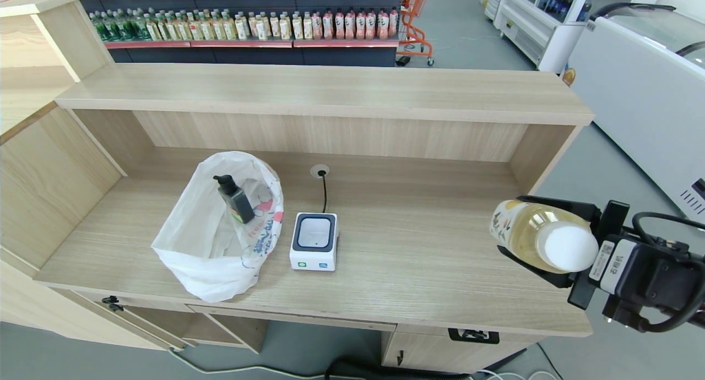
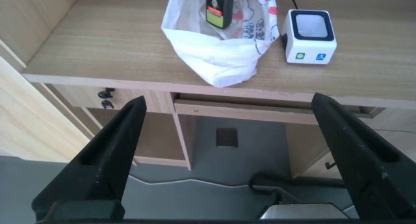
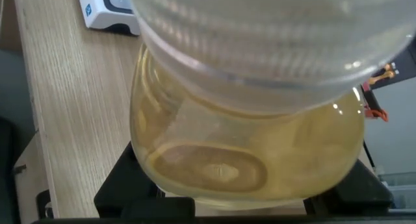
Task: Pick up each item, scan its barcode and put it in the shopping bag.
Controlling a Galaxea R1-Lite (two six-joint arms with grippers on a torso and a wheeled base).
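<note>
Item 1: clear bottle point(image 1: 531, 234), pale yellow liquid, white cap point(image 1: 567, 247), lying sideways, clamped in right gripper point(image 1: 513, 226) off the counter's point(image 1: 429, 248) right end. Item 2: dark pump bottle point(image 1: 236, 201), tilted inside the open white shopping bag point(image 1: 193, 242). White scanner point(image 1: 314, 239), window up, just beside the bag.

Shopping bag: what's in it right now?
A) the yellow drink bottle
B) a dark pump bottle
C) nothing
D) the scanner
B: a dark pump bottle stands inside the shopping bag; the yellow drink bottle is held by the right gripper, and the scanner sits on the counter beside it.
</note>
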